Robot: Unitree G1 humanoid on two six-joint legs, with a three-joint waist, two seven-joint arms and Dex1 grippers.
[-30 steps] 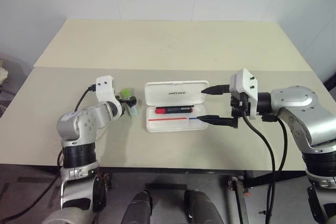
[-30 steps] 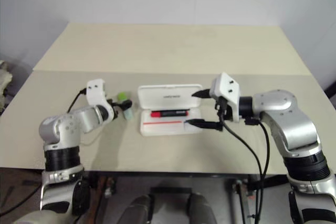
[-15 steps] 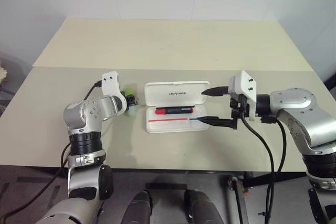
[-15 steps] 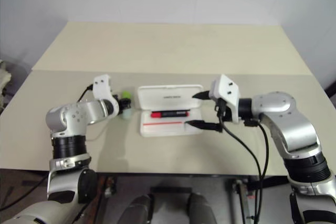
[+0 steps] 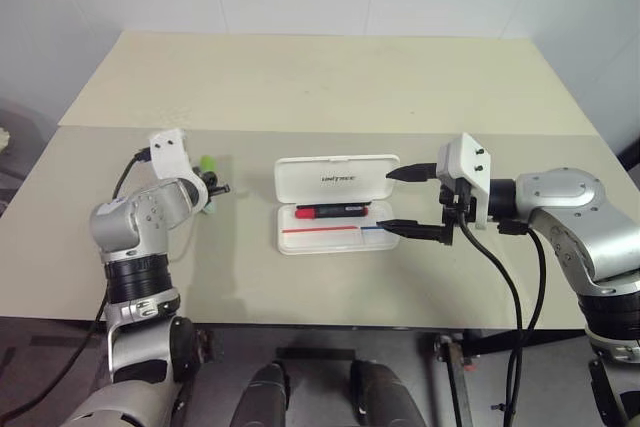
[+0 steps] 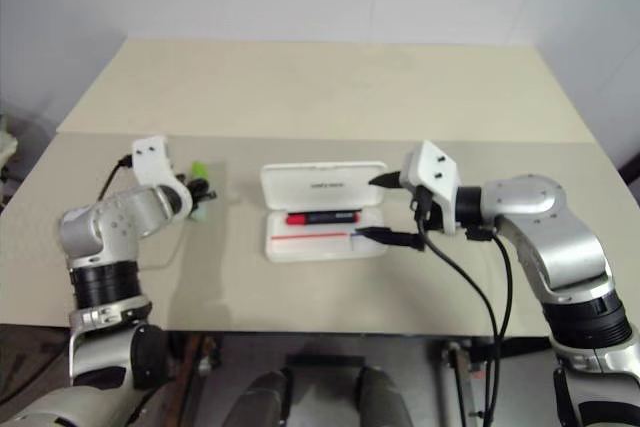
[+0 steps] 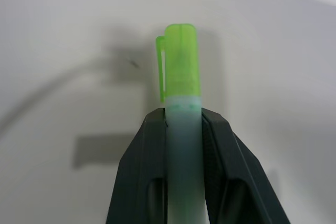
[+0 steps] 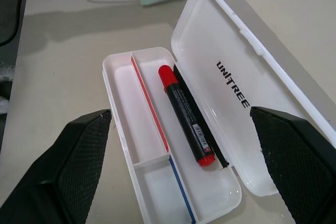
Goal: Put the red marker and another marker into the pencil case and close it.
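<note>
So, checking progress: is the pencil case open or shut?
Open. The pencil case has its lid folded back, and the red marker lies inside.

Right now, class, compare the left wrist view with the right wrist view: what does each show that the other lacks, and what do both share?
The left wrist view alone shows the left gripper shut on the highlighter's pale body, just below the green cap.

The right wrist view alone shows the open pencil case with the red marker lying inside, framed by the wide-open right gripper.

Both share the highlighter, the left gripper and the tabletop.
</note>
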